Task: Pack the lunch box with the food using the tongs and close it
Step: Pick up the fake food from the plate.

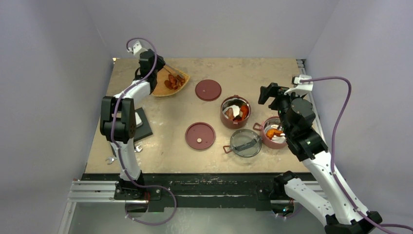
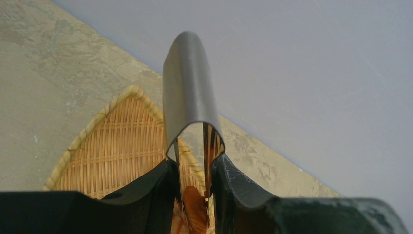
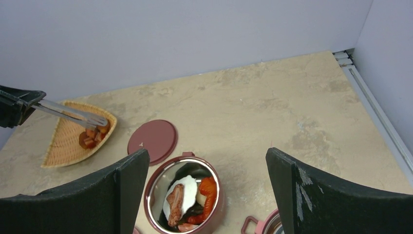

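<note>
My left gripper (image 1: pixel 155 68) (image 2: pixel 195 165) is shut on the tongs (image 1: pixel 166 72) (image 2: pixel 187 83) (image 3: pixel 73 113), squeezing their two silvery arms just below the bend. The tong tips rest among orange and red food (image 1: pixel 173 82) (image 3: pixel 90 139) on the woven fan-shaped tray (image 1: pixel 163 90) (image 2: pixel 112 151); I cannot tell if a piece is pinched. The lunch box stands apart as two open bowls. One bowl (image 1: pixel 235 112) (image 3: pixel 185 195) holds a white slice, brown and red pieces. The other bowl (image 1: pixel 272 132) holds orange food, half hidden under my right arm. My right gripper (image 1: pixel 271 95) (image 3: pixel 207 156) hangs open above them, empty.
Two dark-red disc lids (image 1: pixel 208 90) (image 1: pixel 200 135) lie flat between tray and bowls. The smoky clear lid (image 1: pixel 245 142) lies in front of the bowls. A black block (image 1: pixel 141 124) sits by the left arm. Walls close in at the back and both sides.
</note>
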`<state>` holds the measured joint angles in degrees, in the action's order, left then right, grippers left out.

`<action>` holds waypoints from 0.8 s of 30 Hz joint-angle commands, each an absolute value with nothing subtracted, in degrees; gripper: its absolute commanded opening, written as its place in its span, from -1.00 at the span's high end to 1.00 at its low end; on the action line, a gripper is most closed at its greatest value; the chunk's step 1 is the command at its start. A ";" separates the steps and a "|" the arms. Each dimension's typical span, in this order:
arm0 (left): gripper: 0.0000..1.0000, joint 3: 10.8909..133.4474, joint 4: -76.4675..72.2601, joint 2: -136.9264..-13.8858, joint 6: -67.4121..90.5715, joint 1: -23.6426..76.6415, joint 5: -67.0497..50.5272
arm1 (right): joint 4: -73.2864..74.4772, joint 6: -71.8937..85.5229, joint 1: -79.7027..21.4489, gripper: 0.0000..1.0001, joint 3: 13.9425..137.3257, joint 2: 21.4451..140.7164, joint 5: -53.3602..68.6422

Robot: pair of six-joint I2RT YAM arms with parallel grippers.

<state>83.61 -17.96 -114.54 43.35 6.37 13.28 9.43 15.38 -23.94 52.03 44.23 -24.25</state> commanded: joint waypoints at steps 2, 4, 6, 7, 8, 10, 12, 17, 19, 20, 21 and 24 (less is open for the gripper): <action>0.62 81.63 -22.31 -110.52 44.97 6.24 12.21 | 8.05 15.28 -23.66 -0.87 51.68 43.50 -23.39; 0.65 80.55 -22.86 -109.13 45.00 6.17 12.37 | 7.92 15.29 -23.72 -0.87 51.74 43.43 -23.38; 0.68 79.19 -23.60 -107.56 45.05 6.01 12.66 | 7.95 15.34 -23.71 -0.87 51.77 43.42 -23.38; 0.69 78.44 -23.96 -106.69 45.13 5.91 12.92 | 7.92 15.38 -23.73 -0.87 51.77 43.37 -23.38; 0.70 77.77 -23.88 -105.54 45.17 5.91 13.37 | 7.93 15.38 -23.73 -0.87 51.77 43.39 -23.31; 0.71 76.12 -23.88 -103.76 45.22 5.74 14.18 | 7.93 15.47 -23.73 -0.87 51.77 43.27 -23.25; 0.71 74.61 -24.35 -102.15 45.26 5.51 14.24 | 8.02 15.60 -23.73 -0.87 51.77 43.19 -23.22; 0.71 70.74 -26.00 -97.64 45.73 5.19 13.30 | 7.91 15.97 -23.67 -0.87 51.72 42.96 -23.11; 0.71 69.77 -26.42 -95.78 45.99 5.19 11.39 | 7.85 16.08 -23.73 -0.86 51.76 42.84 -23.03; 0.71 69.26 -26.41 -94.82 46.31 5.23 10.31 | 7.83 16.08 -23.73 -0.86 51.83 42.81 -23.03; 0.71 68.54 -26.45 -93.55 46.78 5.31 9.23 | 7.76 16.04 -23.73 -0.86 51.93 42.80 -23.09; 0.71 65.46 -27.10 -89.13 48.41 6.30 6.67 | 7.34 15.67 -23.72 -0.86 52.36 42.36 -23.51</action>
<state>67.99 -22.35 -96.01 45.50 5.54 10.96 9.41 15.59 -23.94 52.03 43.46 -23.81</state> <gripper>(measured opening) 0.283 0.933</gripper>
